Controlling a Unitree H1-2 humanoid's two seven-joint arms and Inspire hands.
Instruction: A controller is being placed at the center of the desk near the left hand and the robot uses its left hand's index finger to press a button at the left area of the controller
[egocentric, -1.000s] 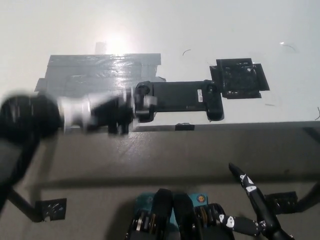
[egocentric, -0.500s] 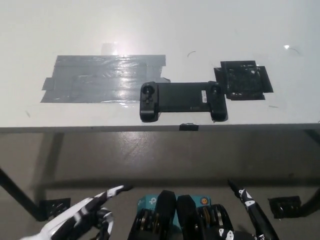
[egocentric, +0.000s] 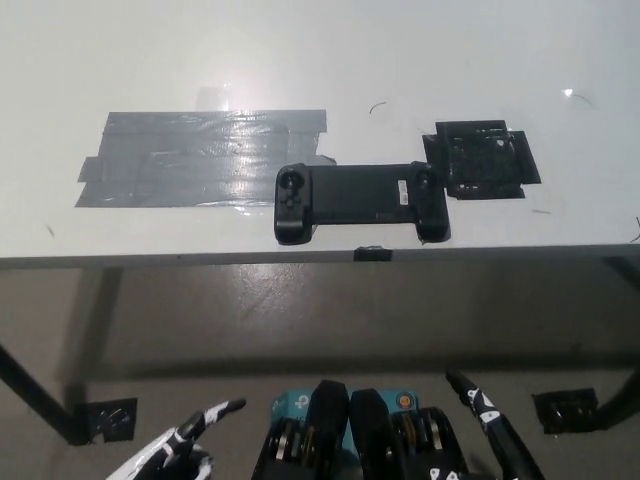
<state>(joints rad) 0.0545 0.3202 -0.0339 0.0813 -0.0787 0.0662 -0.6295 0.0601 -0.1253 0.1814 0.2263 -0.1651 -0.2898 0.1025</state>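
So the controller (egocentric: 360, 201) lies flat near the desk's (egocentric: 120, 60) front edge, about mid-width, w/ its left end overlapping the grey tape patch (egocentric: 200, 158) and its right end touching the black tape patch (egocentric: 481, 158); nothing touches it. The left hand (egocentric: 180, 448) sits low at bottom left, well below the desk edge, one finger pointing out, the rest cut off, so can't tell its grip. The right hand (egocentric: 495, 435) shows only as a black finger at bottom right, state can't be told.
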